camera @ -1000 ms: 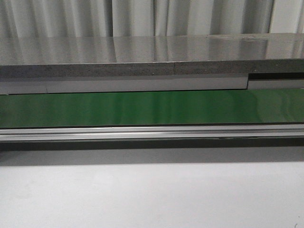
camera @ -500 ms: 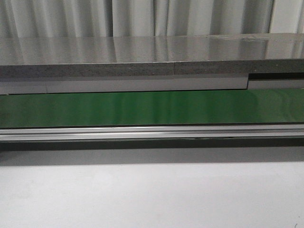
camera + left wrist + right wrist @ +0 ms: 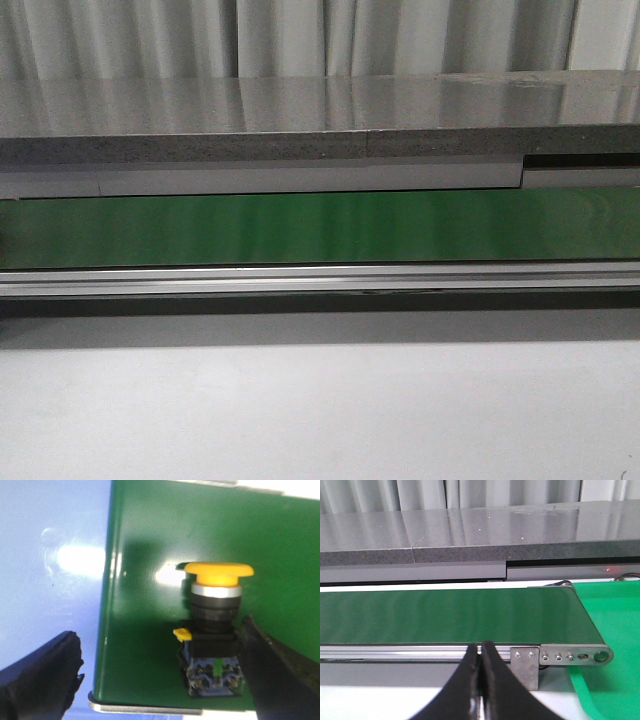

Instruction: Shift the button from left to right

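Note:
The button point(image 3: 215, 630) shows only in the left wrist view: a round yellow-orange cap, a silver ring, and a dark body with a bluish terminal block. It rests on the green belt point(image 3: 150, 580) near the belt's end. My left gripper point(image 3: 159, 627) is open wide. One finger point(image 3: 280, 675) is close beside the button's body and the other finger point(image 3: 40, 680) is far off, over the pale surface. My right gripper point(image 3: 481, 646) is shut and empty, in front of the conveyor's rail. Neither gripper nor the button shows in the front view.
The green conveyor belt point(image 3: 320, 228) runs across the front view behind an aluminium rail point(image 3: 320, 277), with a grey stone ledge point(image 3: 300, 120) behind it. In the right wrist view the belt's end roller bracket point(image 3: 570, 656) meets a green mat point(image 3: 610, 625).

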`<state>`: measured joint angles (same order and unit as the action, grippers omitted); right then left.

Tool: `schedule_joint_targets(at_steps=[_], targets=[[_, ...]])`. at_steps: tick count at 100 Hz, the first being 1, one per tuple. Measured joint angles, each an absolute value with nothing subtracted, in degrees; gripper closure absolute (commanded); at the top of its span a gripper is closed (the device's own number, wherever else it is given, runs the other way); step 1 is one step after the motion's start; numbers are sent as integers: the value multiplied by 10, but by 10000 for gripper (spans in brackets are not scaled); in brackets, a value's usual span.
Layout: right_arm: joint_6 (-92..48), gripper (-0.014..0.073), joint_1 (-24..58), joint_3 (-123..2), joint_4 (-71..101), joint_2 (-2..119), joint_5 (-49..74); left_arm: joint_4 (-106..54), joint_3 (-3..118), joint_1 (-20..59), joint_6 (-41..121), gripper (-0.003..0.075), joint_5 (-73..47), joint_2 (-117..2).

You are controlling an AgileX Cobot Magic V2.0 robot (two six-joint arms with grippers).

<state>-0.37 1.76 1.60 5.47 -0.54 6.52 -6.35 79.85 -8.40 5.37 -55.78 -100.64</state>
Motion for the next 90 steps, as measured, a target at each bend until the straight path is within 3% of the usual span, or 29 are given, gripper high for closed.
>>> schedule_joint_targets(at_steps=[39,90], targets=[[-4,661,18,16,55,-5,65,-63,704,-17,58,111,-465,-840],[-4,661,18,16,55,-5,65,-63,352,17,59,111,-160,-442]])
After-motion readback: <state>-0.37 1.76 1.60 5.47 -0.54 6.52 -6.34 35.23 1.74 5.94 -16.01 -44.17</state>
